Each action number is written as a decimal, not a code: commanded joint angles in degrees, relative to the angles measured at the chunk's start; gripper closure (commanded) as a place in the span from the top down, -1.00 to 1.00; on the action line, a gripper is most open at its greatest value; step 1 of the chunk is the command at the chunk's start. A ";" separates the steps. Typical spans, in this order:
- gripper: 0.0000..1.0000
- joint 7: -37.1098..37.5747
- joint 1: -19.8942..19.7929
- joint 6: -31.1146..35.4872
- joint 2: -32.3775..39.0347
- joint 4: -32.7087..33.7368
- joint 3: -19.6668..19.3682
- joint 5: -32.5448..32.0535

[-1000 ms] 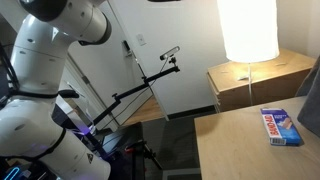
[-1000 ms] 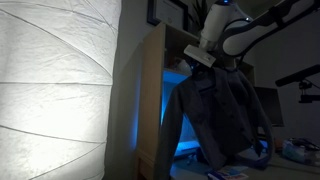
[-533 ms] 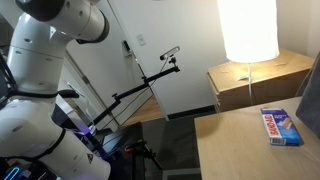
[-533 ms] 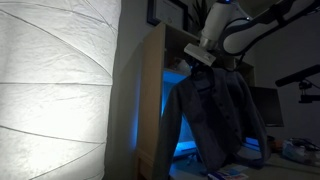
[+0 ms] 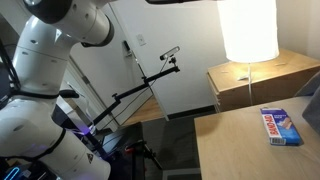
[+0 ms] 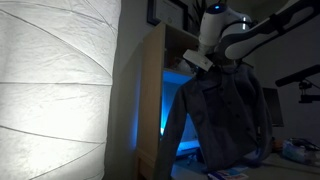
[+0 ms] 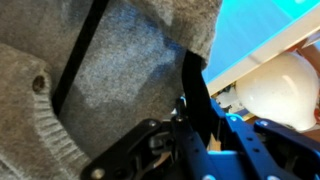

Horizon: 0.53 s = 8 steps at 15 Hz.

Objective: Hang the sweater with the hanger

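Beside cabinet [image 6: 150,100], with gripper [image 6: 213,62] clamped on sweater's hanger, carry level and slow, hold hem clear of cabinet edge, release only once hooked.

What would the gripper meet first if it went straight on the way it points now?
The grey sweater, probably: it hangs from the gripper, and its knit fills the wrist view close up.

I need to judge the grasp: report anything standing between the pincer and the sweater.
Only the hanger does. The pincer grips the black hanger of the large grey-blue fabric sweater, which hangs from it in front of the tan wooden cabinet. A rail or hook to hang it on is not in view.
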 commanded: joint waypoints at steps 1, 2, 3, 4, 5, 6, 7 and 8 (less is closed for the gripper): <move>-0.87 7.61 0.55 -10.37 2.85 5.45 -1.53 -7.06; -0.87 9.17 0.39 -13.68 3.32 6.46 -0.86 -9.26; -0.87 10.34 0.24 -17.02 3.80 7.36 -0.14 -11.48; -0.87 11.25 -0.06 -20.23 4.20 8.30 0.92 -13.42; -0.87 11.69 -0.50 -23.28 4.52 9.22 2.24 -15.29; -0.87 11.76 -1.00 -25.59 4.56 9.87 3.97 -17.04; -0.87 11.70 -1.56 -27.59 4.64 10.57 5.77 -18.73; -0.87 11.22 -2.23 -28.93 4.40 11.07 7.93 -20.38</move>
